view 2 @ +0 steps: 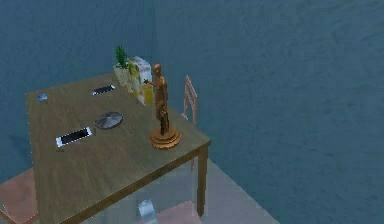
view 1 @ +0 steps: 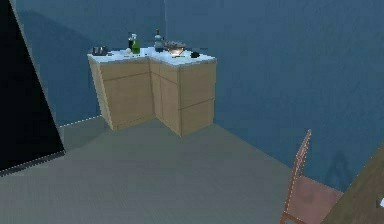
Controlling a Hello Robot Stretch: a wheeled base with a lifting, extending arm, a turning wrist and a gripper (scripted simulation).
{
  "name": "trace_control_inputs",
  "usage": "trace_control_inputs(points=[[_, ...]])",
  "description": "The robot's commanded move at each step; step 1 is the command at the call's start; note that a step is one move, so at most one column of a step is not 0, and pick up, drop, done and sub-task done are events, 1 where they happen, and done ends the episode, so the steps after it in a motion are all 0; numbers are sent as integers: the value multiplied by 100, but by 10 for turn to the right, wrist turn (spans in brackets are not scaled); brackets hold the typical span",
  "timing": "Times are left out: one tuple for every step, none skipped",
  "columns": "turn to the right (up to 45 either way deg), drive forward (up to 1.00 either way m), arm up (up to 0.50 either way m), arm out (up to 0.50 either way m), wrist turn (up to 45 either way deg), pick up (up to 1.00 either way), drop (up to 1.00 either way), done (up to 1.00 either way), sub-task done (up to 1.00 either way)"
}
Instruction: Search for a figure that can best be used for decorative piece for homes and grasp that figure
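At the bench's (view 2: 85,165) near corner, mid arm side view, the bronze figure (view 2: 163,105) stands upright, long axis vertical; its bearing from the tool, and the tool's state, cannot be told.

Home interior: corner kitchen cabinets (view 1: 160,98) with bottles (view 1: 134,44), wooden dining table (view 2: 110,160), chair (view 1: 315,200).

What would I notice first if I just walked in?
Probably the brown statue of a standing figure, near the wooden table's corner in the arm side view. Then the pale corner cabinet against blue walls in the forward view, bottles on top.
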Motion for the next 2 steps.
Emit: trace_control_inputs(points=[[0,0,50,0,0,0,0,0,0],[0,0,32,0,0,0,0,0,0]])
